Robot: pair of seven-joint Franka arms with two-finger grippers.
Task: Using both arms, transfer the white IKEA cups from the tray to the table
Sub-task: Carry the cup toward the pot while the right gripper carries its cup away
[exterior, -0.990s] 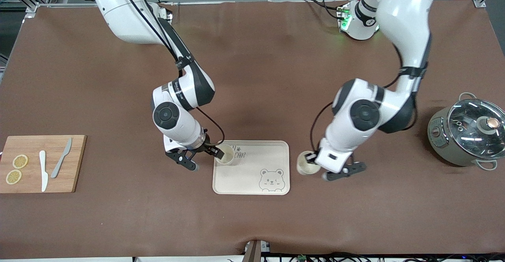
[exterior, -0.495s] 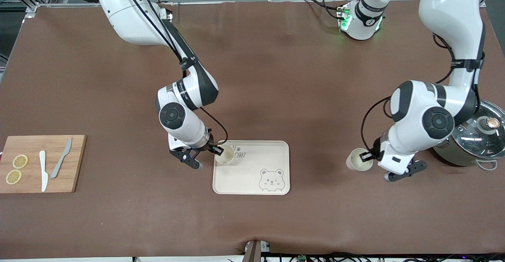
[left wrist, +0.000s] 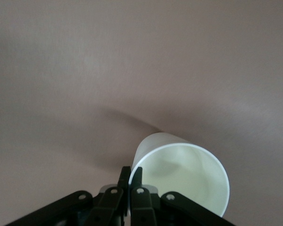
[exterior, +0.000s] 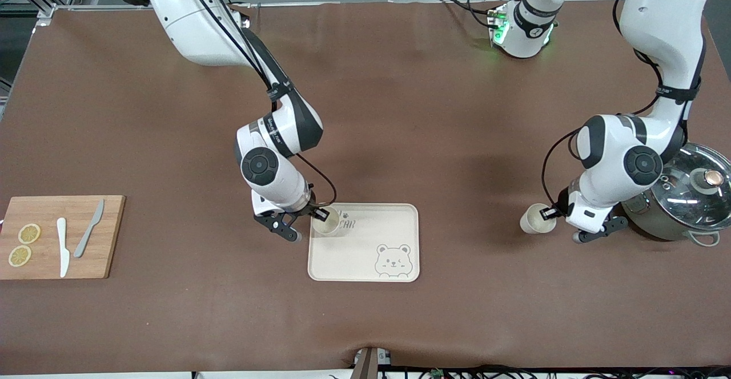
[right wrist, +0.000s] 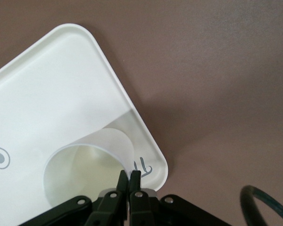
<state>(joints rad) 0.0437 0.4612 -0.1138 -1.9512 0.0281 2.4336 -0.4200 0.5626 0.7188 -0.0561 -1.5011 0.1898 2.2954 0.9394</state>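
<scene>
Two white IKEA cups are in view, each pinched by its rim. My right gripper is shut on one cup and holds it over the corner of the bear tray toward the right arm's end. The right wrist view shows the gripper on the rim of this cup, with the tray under it. My left gripper is shut on the other cup, tilted over bare table between the tray and the pot. The left wrist view shows this gripper and cup.
A grey-green pot with a glass lid stands close beside my left arm's wrist, toward the left arm's end. A wooden cutting board with two knives and lemon slices lies at the right arm's end.
My left arm has carried its cup away from the tray's edge toward the pot. My right gripper has shifted slightly, its cup still over the tray corner.
</scene>
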